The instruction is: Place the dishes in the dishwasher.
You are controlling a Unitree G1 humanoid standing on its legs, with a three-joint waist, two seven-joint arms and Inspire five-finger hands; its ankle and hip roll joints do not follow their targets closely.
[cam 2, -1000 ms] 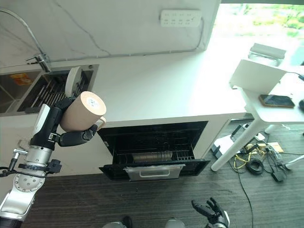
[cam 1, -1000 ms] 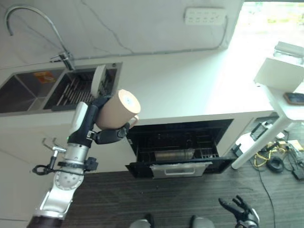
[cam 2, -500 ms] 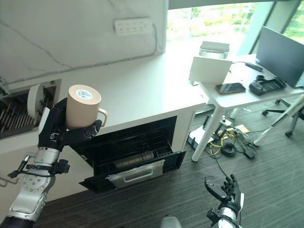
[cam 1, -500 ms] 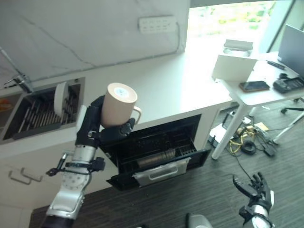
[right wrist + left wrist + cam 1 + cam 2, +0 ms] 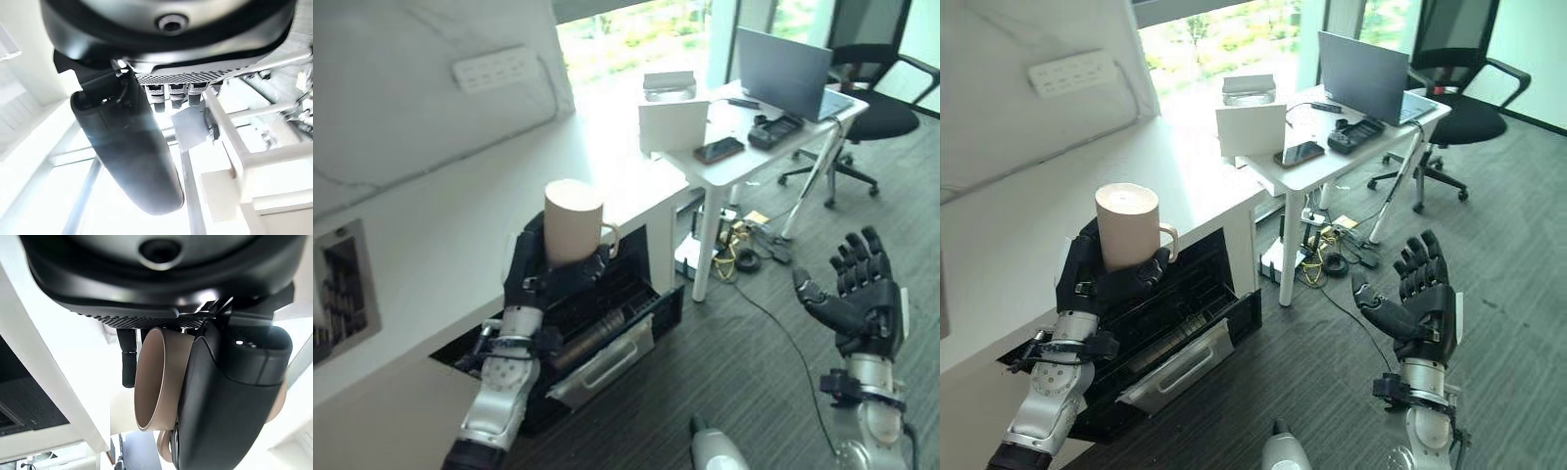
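My left hand (image 5: pixel 540 279) is shut on a tan mug (image 5: pixel 574 222), held bottom-up with its handle to the right, just above the open dishwasher (image 5: pixel 607 323). The left wrist view shows the mug (image 5: pixel 159 382) from its open mouth, with the thumb (image 5: pixel 225 401) curled across its side. The dishwasher's black drawer (image 5: pixel 1175 343) is pulled out under the white counter (image 5: pixel 1028 225) and carries a long grey cylinder in its rack. My right hand (image 5: pixel 1420 299) is raised at the right, open, fingers spread and holding nothing.
A white desk (image 5: pixel 744 137) with a laptop, a phone and a white box stands right of the counter, a black office chair (image 5: pixel 881 108) behind it. Cables lie on the dark floor under the desk. A sink corner (image 5: pixel 337 294) shows at the far left.
The camera has swung to the right, so the sink has slid mostly out of view. My right hand has risen from the floor level to mid height. The mug stays in my left hand.
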